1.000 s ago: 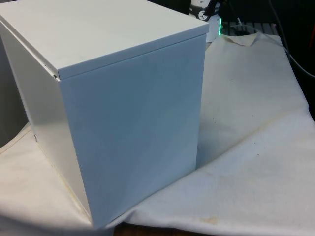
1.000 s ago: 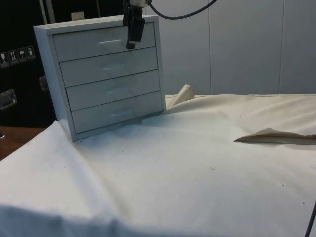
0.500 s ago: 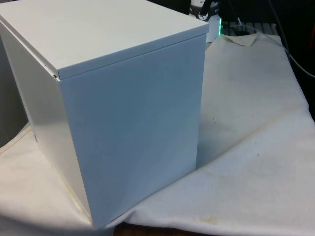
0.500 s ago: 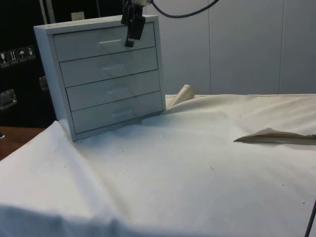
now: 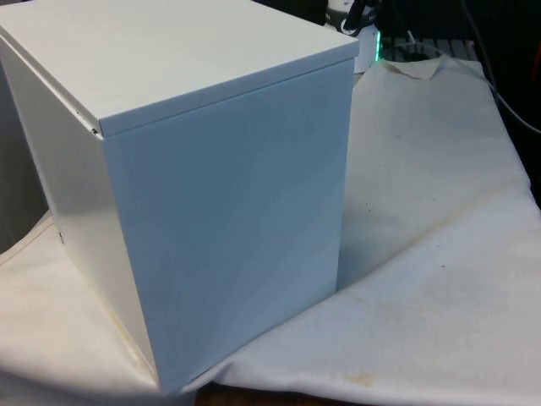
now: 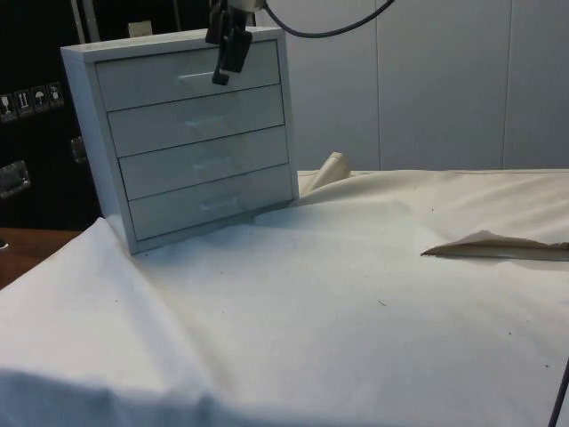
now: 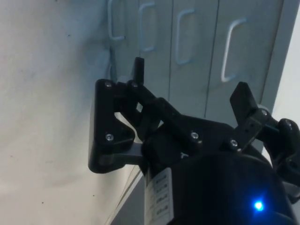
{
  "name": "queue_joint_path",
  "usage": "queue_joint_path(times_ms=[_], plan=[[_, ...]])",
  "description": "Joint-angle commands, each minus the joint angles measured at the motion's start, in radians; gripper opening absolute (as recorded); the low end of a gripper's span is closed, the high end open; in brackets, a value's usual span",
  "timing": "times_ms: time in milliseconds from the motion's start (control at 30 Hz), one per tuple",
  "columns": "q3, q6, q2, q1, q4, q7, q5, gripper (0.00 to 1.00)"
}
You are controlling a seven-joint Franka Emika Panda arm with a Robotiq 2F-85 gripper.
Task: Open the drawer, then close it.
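Observation:
A white chest of drawers (image 6: pixel 191 133) stands on the cloth with its four drawers shut; its plain back and side (image 5: pixel 220 186) face the front view. My black gripper (image 6: pixel 221 78) hangs in front of the top drawer (image 6: pixel 142 82), just right of its handle (image 6: pixel 197 76) in the side view. In the wrist view the gripper (image 7: pixel 190 86) is open, its fingers (image 7: pixel 243 97) spread wide with nothing between them. The fingers point at the drawer fronts, and the top drawer's handle (image 7: pixel 232 49) lies beyond them, untouched.
The white cloth (image 6: pixel 338 294) covers the table. A raised fold (image 6: pixel 493 245) lies at the side view's right, and a small bunched bump (image 6: pixel 333 165) sits just behind the chest's corner. A black cable (image 6: pixel 324 27) loops above the chest.
The gripper has drifted left across the top drawer's front towards its handle. The drawers have not moved.

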Motion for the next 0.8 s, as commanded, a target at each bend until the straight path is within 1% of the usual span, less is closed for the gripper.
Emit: queue_joint_path(times_ms=[0, 33, 100, 300, 333, 367, 567, 600, 633, 667, 700, 767], plan=[[-0.001, 0.003, 0.009, 0.000, 0.006, -0.002, 0.000, 1.00], [-0.007, 0.016, 0.024, 0.003, 0.015, -0.017, 0.009, 1.00], [-0.011, 0.016, 0.048, 0.005, 0.032, -0.025, 0.023, 1.00], [-0.012, -0.002, 0.093, 0.005, 0.061, -0.068, 0.064, 1.00], [-0.009, 0.002, 0.092, 0.000, 0.067, -0.043, 0.040, 1.00], [-0.012, -0.009, 0.106, 0.005, 0.072, -0.089, 0.083, 1.00], [-0.010, -0.036, 0.146, 0.004, 0.104, -0.149, 0.136, 1.00], [-0.009, -0.044, 0.158, 0.004, 0.113, -0.166, 0.150, 1.00], [-0.009, -0.044, 0.158, 0.004, 0.113, -0.166, 0.150, 1.00], [-0.010, -0.036, 0.158, 0.001, 0.117, -0.147, 0.131, 1.00], [-0.009, -0.048, 0.165, 0.004, 0.118, -0.174, 0.157, 1.00], [-0.008, -0.063, 0.183, 0.004, 0.132, -0.197, 0.176, 1.00]])
